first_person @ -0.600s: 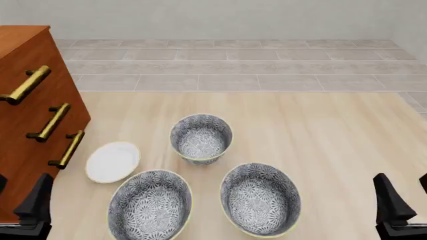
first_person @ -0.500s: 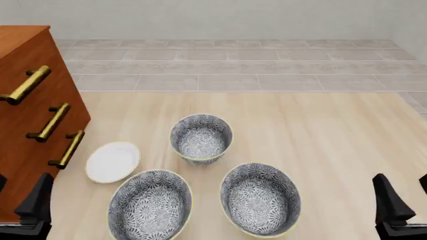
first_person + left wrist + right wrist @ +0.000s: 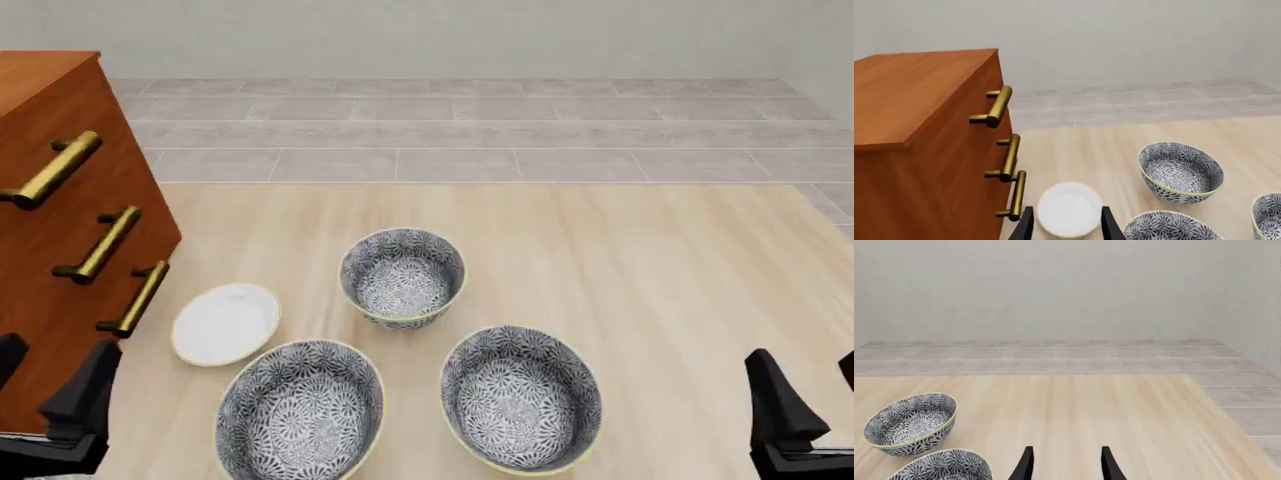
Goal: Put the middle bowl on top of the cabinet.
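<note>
Three patterned bowls stand on the table. The middle bowl [image 3: 402, 277] [image 3: 1181, 171] [image 3: 911, 424] is the farther one, set between the front-left bowl [image 3: 302, 410] [image 3: 1171, 227] and the front-right bowl [image 3: 521, 397] [image 3: 941, 466]. At the left rises the reddish-brown cabinet [image 3: 54, 200] [image 3: 921, 125] with brass handles. My left gripper [image 3: 47, 385] [image 3: 1067, 227] is open at the near left, in front of the cabinet, holding nothing. Down at the near right my right gripper [image 3: 814, 395] [image 3: 1065, 466] also stands open and empty.
A small white plate [image 3: 226, 323] [image 3: 1069, 209] lies between the cabinet and the bowls. The light wooden table [image 3: 641, 260] ends at a grey tiled floor [image 3: 467, 130] and a pale wall behind.
The left gripper has shifted slightly to the right at the near left edge. The right gripper and the bowls have not moved.
</note>
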`<state>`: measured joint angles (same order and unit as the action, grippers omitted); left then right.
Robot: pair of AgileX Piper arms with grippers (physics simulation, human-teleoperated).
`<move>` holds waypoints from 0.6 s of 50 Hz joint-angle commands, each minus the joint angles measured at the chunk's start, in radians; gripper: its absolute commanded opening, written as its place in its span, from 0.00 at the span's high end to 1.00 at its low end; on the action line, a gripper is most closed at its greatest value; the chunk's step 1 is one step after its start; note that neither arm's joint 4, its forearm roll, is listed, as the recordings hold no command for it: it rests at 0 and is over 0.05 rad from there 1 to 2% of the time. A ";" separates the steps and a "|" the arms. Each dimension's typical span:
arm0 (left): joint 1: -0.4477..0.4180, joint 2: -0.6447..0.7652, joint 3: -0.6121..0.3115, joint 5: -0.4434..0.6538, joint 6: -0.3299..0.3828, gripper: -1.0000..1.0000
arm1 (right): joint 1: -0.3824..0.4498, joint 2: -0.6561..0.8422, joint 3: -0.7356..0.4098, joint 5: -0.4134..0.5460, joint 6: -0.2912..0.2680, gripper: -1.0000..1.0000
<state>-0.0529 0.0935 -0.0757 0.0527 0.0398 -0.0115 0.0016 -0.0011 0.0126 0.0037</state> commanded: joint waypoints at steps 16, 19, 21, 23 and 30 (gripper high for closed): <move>-0.200 0.190 -0.252 0.166 0.132 0.00 | -0.011 -0.001 0.000 0.003 0.004 0.00; -0.226 0.264 -0.276 0.155 0.124 0.00 | -0.011 -0.001 -0.001 0.001 0.004 0.00; -0.253 0.283 -0.301 0.160 0.126 0.00 | -0.008 0.000 -0.001 0.002 0.003 0.00; -0.265 0.312 -0.331 0.170 0.125 0.00 | -0.006 0.000 0.000 0.003 0.003 0.00; -0.326 0.432 -0.399 0.179 0.139 0.00 | -0.013 0.001 -0.001 0.004 0.003 0.00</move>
<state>-0.3028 0.3841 -0.3781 0.2159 0.1548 -0.0212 0.0018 -0.0017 0.0150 0.0065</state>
